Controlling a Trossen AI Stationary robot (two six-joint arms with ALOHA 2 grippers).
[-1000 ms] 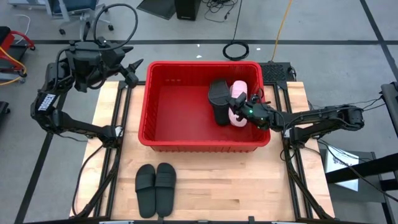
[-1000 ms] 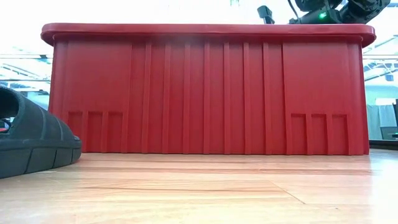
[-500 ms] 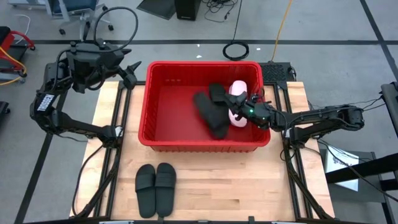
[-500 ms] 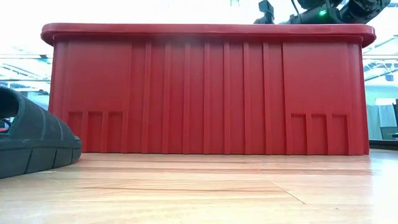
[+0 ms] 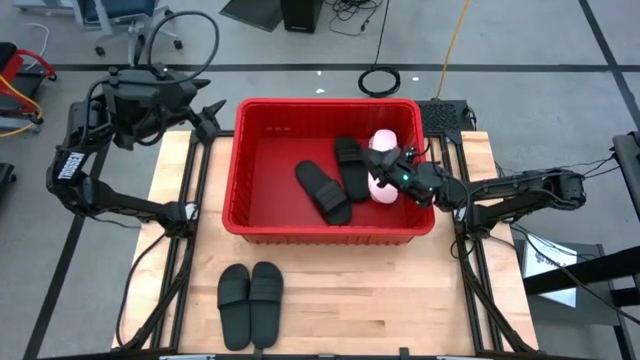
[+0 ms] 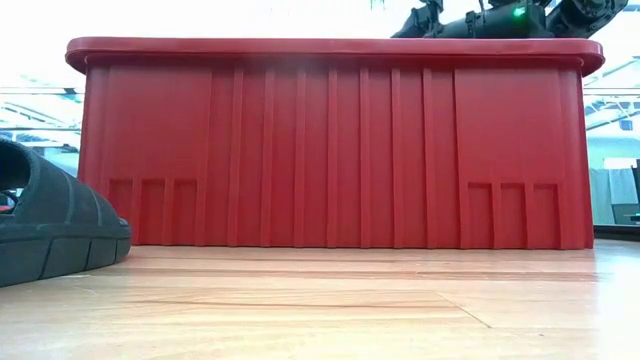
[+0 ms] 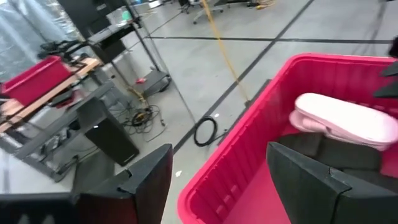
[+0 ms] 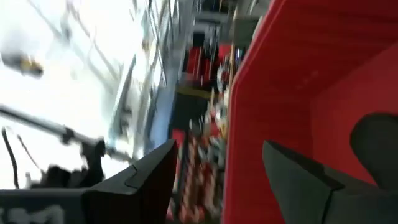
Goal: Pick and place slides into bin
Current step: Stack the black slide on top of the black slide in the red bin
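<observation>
The red bin point(image 5: 240, 165) stands at the middle of the table. On its floor lie two black slides point(image 5: 323, 192) point(image 5: 351, 167) and a pale pink slide point(image 5: 381, 141) toward the right wall. My right gripper point(image 5: 386, 163) hovers open over the pink slide, inside the bin, with nothing between its fingers point(image 8: 214, 186). Two more black slides point(image 5: 250, 303) rest side by side, soles down, on the table in front of the bin. My left gripper point(image 5: 214, 116) waits open, high beside the bin's far left corner.
In the low view the bin's front wall point(image 6: 330, 140) fills the picture, one black slide point(image 6: 50, 230) sits at the left, and my right arm point(image 6: 480, 20) shows above the rim. Bare wood lies right of the pair of slides.
My right gripper has let go of a black slide. That slide stood on edge beside the pink one, tipped toward the table's left and now lies flat on the bin's floor. The gripper has tipped up a little above the rim.
</observation>
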